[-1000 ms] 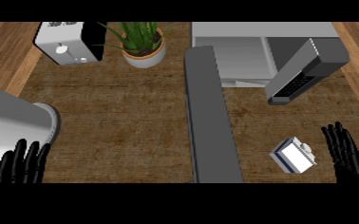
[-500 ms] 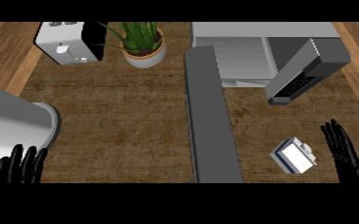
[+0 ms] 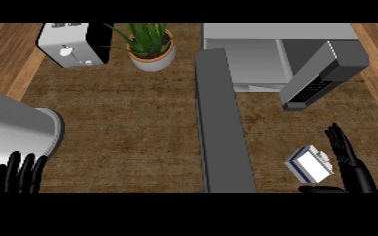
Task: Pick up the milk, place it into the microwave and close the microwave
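You have the milk lying on the counter, in front of the microwave, nearer the robot. The microwave's door stands swung open, and the carton sits to the right of it. Your right hand is just right of the milk, fingers straight and spread, thumb reaching under the carton's near side; they look apart, not touching. Your left hand rests far left of the microwave, fingers up and open. Left of the microwave you see a potted plant and a toaster.
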